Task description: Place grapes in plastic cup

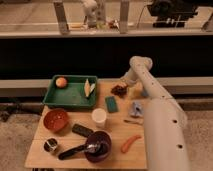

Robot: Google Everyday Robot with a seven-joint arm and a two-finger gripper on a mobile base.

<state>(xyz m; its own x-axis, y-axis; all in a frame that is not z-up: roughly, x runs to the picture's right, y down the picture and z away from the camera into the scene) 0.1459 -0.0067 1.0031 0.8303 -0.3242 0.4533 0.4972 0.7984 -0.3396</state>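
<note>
Seemingly lumpy grapes point(119, 90), long axis indiscernible, just beside the gripper point(126, 84), its state unclear.

Wooden surface point(117, 131).
Back left: green tray point(67, 106).
Back right: grapes point(119, 90); tool point(124, 85) right at them, by back edge.
Sponge point(111, 104) just off tray's right front corner.
Centre: white cup point(99, 118), upright.
Left: orange bowl point(55, 120).
Black block point(81, 130) between cup and dark bowl point(98, 146).
Front left corner: small tin point(50, 145).
Front right: carrot point(130, 143).
Right side: blue-grey wrapper point(136, 108).
</note>
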